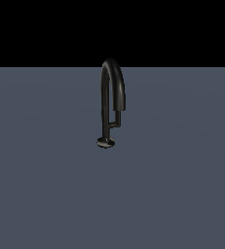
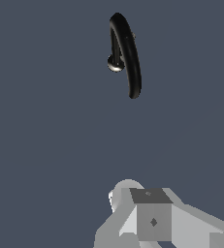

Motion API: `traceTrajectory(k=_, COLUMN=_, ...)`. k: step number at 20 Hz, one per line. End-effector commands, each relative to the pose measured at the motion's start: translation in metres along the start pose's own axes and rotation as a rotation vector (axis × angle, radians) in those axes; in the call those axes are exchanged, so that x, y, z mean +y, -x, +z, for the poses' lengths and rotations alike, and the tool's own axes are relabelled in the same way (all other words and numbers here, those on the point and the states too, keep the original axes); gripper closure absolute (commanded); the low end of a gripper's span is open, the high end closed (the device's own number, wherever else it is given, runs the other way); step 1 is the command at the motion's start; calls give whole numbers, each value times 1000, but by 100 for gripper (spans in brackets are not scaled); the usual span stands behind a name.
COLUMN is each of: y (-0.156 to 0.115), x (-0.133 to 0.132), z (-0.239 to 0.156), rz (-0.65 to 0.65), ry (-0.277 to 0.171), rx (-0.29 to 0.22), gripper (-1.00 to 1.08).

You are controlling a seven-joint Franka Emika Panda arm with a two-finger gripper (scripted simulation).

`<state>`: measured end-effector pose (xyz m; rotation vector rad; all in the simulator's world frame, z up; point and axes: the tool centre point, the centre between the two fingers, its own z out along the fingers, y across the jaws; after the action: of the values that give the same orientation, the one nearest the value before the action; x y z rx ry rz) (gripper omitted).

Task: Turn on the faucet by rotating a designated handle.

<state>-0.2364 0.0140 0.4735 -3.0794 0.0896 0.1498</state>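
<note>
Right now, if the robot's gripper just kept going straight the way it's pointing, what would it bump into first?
Probably the bare gray floor. The gripper points down at it, and the faucet stands off to one side, apart from the gripper. Depth is hard to judge from the wrist view.

Exterior view faces the faucet (image 1: 113,92) level; wrist view looks down on it, farther off.

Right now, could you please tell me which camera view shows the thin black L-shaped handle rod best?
The exterior view shows it best: the thin black L-shaped handle rod stands out in profile, branching off the stem of the glossy black gooseneck faucet below the spout end. In the wrist view the arch is seen from above and hides the rod almost entirely.
</note>
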Motion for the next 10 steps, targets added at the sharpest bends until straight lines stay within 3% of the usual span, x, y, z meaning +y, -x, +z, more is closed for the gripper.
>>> traceTrajectory(k=1, y=-10, x=-1, z=1, rz=20, ry=-18, rx=-25, gripper=108)
traceTrajectory(k=10, y=-57, x=-6, z=9, rz=116, ry=-109, rx=-146, gripper=108)
